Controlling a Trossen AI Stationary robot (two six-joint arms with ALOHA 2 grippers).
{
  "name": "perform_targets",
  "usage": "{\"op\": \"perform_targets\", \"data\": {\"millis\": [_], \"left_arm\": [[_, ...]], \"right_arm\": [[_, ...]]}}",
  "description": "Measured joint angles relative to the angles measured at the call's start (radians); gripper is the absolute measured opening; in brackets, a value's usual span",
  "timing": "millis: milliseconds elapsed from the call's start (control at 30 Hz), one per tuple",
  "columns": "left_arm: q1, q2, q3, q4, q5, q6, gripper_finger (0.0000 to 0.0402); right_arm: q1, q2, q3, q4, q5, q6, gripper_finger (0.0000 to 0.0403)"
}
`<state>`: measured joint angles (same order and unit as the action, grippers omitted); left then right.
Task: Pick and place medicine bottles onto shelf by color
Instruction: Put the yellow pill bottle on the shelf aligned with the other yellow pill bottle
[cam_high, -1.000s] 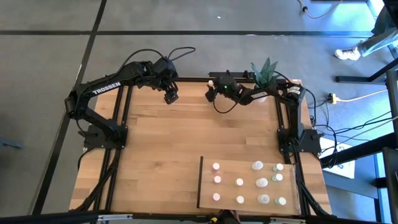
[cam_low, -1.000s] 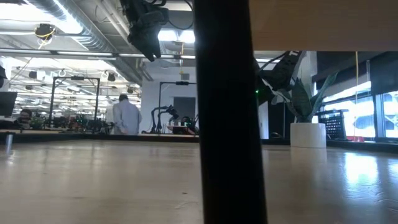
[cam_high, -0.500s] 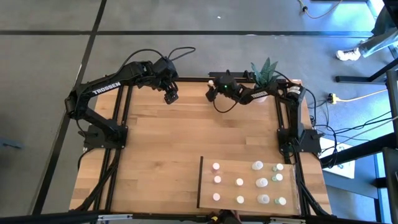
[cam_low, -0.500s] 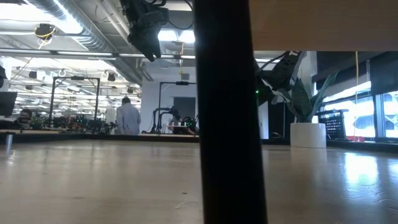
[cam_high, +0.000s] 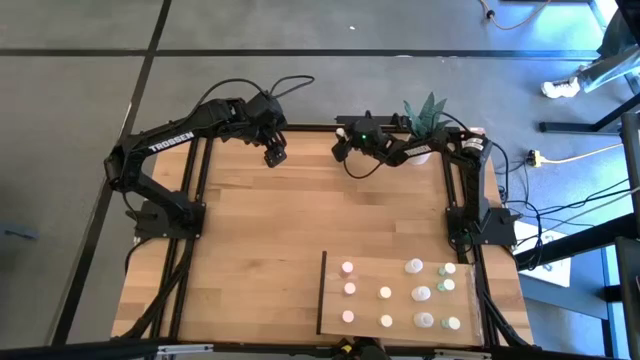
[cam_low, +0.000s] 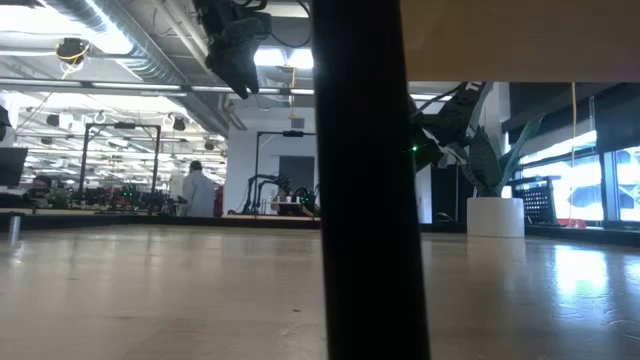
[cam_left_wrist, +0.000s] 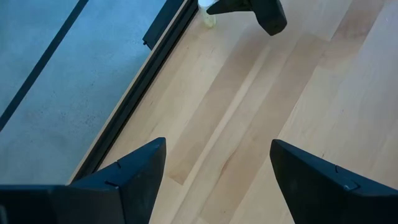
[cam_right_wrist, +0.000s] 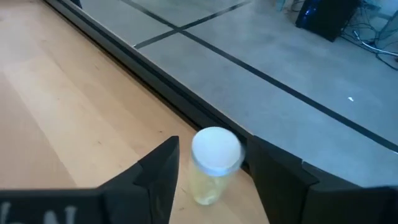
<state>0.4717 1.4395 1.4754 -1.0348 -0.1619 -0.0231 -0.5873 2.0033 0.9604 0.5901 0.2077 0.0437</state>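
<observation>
The right gripper (cam_high: 340, 152) has been drawn slightly nearer the table's far edge, its fingers now set closer about a pale yellow bottle (cam_right_wrist: 214, 165). In the room beyond, a person (cam_low: 197, 190) has shifted position.

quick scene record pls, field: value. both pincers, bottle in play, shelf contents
left pincer: open, empty, hovering over the table's far edge
right pincer: fingers either side of a pale yellow bottle, not clearly clamped
pale yellow bottle: upright, white cap, at the far table edge near the frame rail
shelf: pale panel at the near right of the table
bottles on shelf: about a dozen, standing in rows
plant: far right corner, behind the right arm
</observation>
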Motion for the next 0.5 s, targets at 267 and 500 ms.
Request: {"op": "perform_targets", "data": {"millis": [267, 500], "left_arm": [[0.0, 0.0, 0.0, 0.0, 0.0, 0.0, 0.0282], [0.0, 0.0, 0.0, 0.0, 0.0, 0.0, 0.0282]], "right_arm": [[0.0, 0.0, 0.0, -0.053, 0.0, 0.0, 0.0146], [0.0, 0.0, -0.001, -0.052, -0.001, 0.0, 0.0109]]}}
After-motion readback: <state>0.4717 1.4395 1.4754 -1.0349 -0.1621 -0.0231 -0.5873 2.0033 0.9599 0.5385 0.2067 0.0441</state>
